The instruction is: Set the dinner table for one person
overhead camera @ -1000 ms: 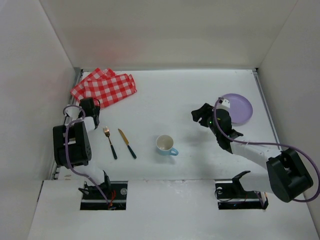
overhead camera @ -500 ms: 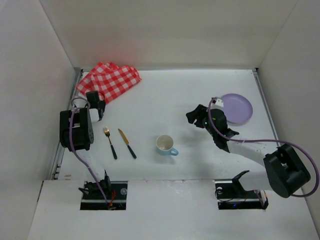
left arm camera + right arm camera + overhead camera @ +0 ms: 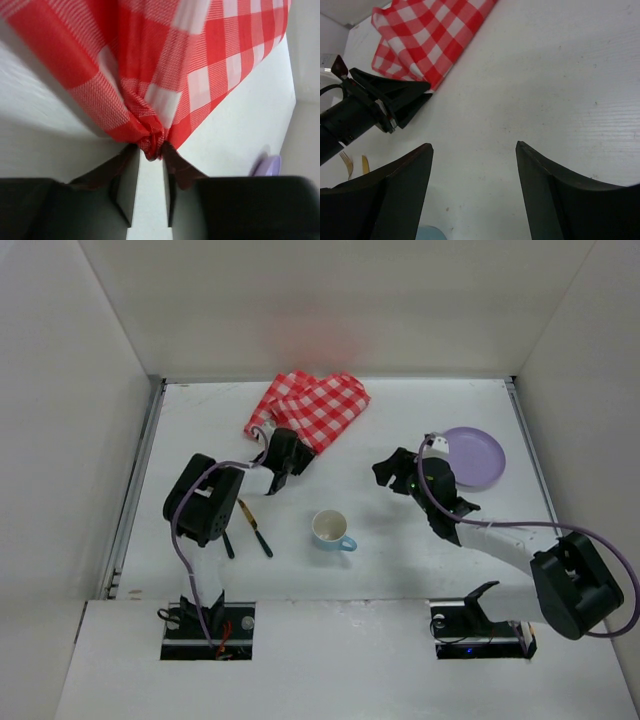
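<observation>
My left gripper is shut on a corner of the red-and-white checked cloth, which trails behind it toward the back middle of the white dinner table. The left wrist view shows the cloth bunched between my fingertips. My right gripper is open and empty, hovering left of the purple plate. A light blue cup stands mid-table. A gold knife with a dark handle and a fork lie left of it, partly under my left arm.
The right wrist view shows my left gripper and the cloth ahead, with the cup's rim at the bottom edge. White walls enclose the table on three sides. Metal rails run along its edges.
My left gripper has dragged the checked cloth from the back left corner rightward to the back middle. My right gripper shifted slightly left, away from the plate, and stays open.
</observation>
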Motion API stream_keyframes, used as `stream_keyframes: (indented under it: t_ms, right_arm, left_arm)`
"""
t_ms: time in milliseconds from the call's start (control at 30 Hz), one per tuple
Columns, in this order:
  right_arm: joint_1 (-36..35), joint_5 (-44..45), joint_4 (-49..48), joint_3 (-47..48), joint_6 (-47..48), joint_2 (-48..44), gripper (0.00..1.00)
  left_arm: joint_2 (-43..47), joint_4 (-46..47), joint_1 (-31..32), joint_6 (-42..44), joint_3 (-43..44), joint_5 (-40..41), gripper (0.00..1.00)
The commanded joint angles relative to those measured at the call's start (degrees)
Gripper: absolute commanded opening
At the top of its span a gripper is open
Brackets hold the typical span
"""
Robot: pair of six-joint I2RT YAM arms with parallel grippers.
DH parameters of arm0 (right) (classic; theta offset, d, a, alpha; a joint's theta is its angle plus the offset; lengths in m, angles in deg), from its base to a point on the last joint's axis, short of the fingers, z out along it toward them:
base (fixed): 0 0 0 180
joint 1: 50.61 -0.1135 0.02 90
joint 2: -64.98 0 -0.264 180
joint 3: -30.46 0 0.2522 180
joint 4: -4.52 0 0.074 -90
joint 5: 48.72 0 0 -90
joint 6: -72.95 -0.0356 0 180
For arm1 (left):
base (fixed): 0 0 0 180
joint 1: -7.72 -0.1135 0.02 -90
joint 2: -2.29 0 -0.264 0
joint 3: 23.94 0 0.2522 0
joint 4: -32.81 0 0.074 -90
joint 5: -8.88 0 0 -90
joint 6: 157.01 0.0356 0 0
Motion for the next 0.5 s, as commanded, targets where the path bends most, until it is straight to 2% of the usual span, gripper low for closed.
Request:
stream_keyframes:
  t_ms: [0, 33, 100, 233, 300, 333, 400, 467]
  right_arm:
    - [-0.41, 1.49, -1.68, 1.49, 2.27, -1.75, 0.74]
    - [-0.41, 1.49, -1.67, 1.58, 2.88, -1.58, 0.74]
    - [-0.41, 1.49, -1.85, 2.11, 3.94, -0.88, 0.74]
    - [-1.11, 0.44, -1.24, 4.83, 6.14, 1.49, 0.73]
    - [-1.90, -0.61, 1.30, 7.63, 7.10, 2.64, 0.67]
    - [-2.77, -1.23, 3.06, 9.65, 7.72, 3.60, 0.61]
    - [-4.71, -1.93, 6.66, 14.65, 9.56, 6.84, 0.39]
    - [-6.99, -1.06, 10.79, 20.97, 11.58, 11.49, 0.26]
  left_arm:
    - [2.48, 0.01, 1.02, 1.99, 0.45, -1.84, 0.32]
    - [4.41, 0.36, 1.19, 2.70, -0.78, -1.66, 0.38]
    - [8.54, 0.89, 1.54, 3.84, -2.71, -1.75, 0.44]
    - [20.30, 2.46, 0.85, 7.35, -8.68, -2.10, 0.47]
    - [26.12, 4.04, -0.64, 7.72, -13.25, -0.44, 0.48]
    - [28.84, 4.49, -2.04, 7.45, -15.53, 0.62, 0.48]
    - [31.75, 4.14, -5.38, 7.10, -18.18, 1.33, 0.49]
    - [31.68, 3.88, -9.07, 6.49, -19.24, 0.54, 0.49]
